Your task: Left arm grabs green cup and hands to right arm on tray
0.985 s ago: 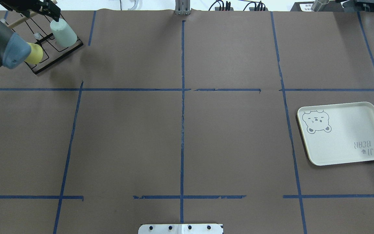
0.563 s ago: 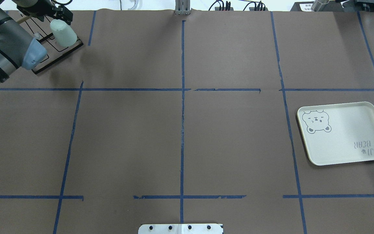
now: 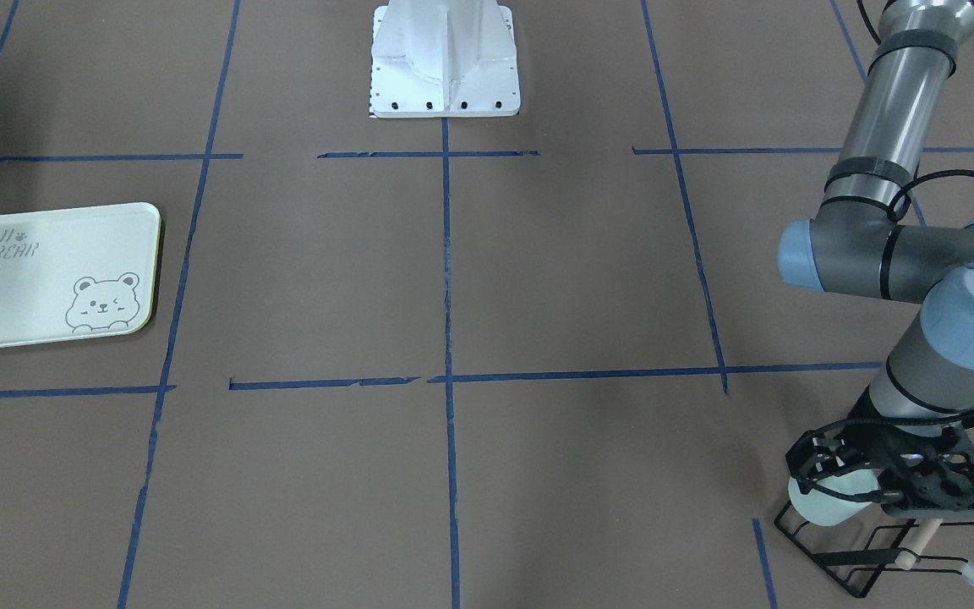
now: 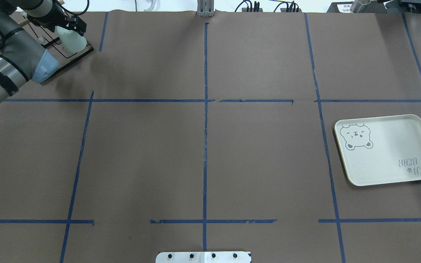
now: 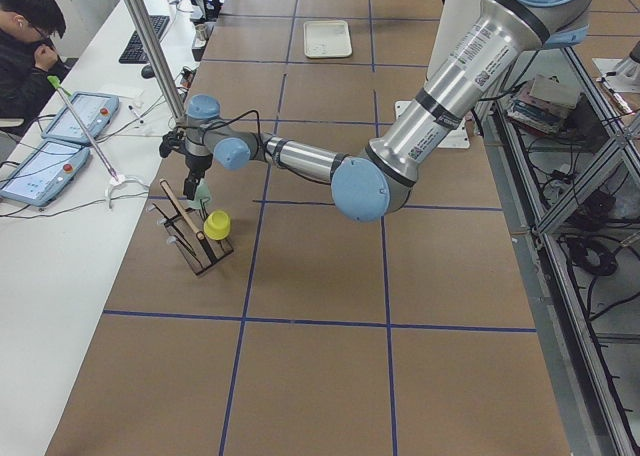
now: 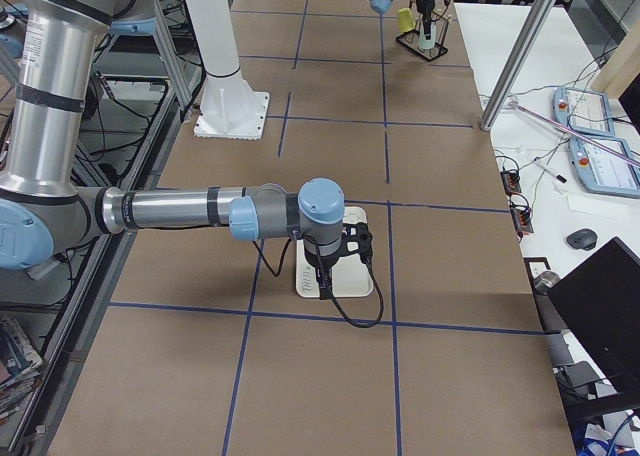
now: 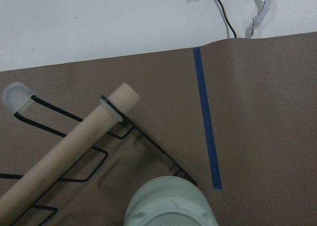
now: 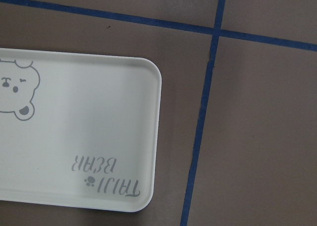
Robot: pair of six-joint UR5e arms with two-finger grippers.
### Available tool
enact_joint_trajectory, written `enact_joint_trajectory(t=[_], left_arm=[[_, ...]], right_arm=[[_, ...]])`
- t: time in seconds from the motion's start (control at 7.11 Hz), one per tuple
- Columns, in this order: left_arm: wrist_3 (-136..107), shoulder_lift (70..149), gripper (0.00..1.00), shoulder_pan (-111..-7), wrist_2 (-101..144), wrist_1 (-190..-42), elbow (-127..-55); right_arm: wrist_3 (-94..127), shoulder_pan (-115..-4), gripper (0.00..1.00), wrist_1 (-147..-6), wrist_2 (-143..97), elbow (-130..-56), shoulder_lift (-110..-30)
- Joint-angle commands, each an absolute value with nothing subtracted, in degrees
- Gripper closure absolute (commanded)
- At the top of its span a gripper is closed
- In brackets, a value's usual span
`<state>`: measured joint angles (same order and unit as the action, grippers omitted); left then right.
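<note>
The pale green cup (image 4: 73, 41) sits tilted on a black wire rack (image 4: 82, 52) at the far left corner of the table. It also shows in the front view (image 3: 821, 506) and at the bottom of the left wrist view (image 7: 171, 206). My left gripper (image 4: 72, 26) is right at the cup's upper end, with its jaws apart on either side. The cream tray (image 4: 387, 149) with the bear print lies at the right. My right gripper (image 6: 322, 276) hangs over the tray's edge (image 8: 148, 137). It is open.
A yellow cup (image 5: 217, 224) sits on the same rack, hidden by my left elbow in the overhead view. A wooden dowel (image 7: 64, 156) runs along the rack. Blue tape lines cross the brown table. An operator (image 5: 25, 46) sits at the side desk.
My left arm has swung forward and its gripper has moved right and down onto the green cup's upper end. The elbow now hides the yellow cup. The green cup has not moved.
</note>
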<state>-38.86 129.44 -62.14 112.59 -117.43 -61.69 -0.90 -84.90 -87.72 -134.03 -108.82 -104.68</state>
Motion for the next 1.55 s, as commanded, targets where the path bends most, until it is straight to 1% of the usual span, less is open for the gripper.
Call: enact_joint_trajectory(t=[0.0,0.14,0.28,0.42,0.56,0.84,1.27,1.41], left_arm=[[-38.85,130.16,0.04,-62.05,112.59,-117.77,-60.30],[-38.93,130.25,0.28,-62.14,112.41,-117.60,-60.29],[-39.98,130.25,0.57,-62.23,112.41,-117.68,-60.29],[-39.99,130.25,0.70,-62.40,112.59,-117.86,-60.55],[-39.73,130.25,0.76,-62.84,112.85,-117.34,-60.99],[-39.81,129.47,0.77,-64.94,114.60,-115.50,-66.50],[-39.73,125.95,0.77,-69.42,121.09,-103.92,-82.22],[-39.73,123.95,0.74,-70.56,124.33,-101.71,-87.31]], right_arm=[[-0.97,-84.90,0.00,-87.71,-134.03,-108.81,-104.68],[-0.97,-84.90,0.00,-87.71,-134.03,-108.81,-104.68],[-0.88,-84.90,0.00,-87.71,-134.03,-108.81,-104.68],[-0.97,-84.90,0.00,-87.71,-134.03,-108.81,-104.68],[-0.97,-84.90,0.00,-87.71,-134.03,-108.81,-104.68],[-0.97,-84.90,0.00,-87.71,-134.03,-108.81,-104.68],[-0.97,-84.90,0.00,-87.71,-133.95,-108.81,-104.68],[-0.88,-84.90,0.00,-87.63,-134.03,-108.81,-104.68]])
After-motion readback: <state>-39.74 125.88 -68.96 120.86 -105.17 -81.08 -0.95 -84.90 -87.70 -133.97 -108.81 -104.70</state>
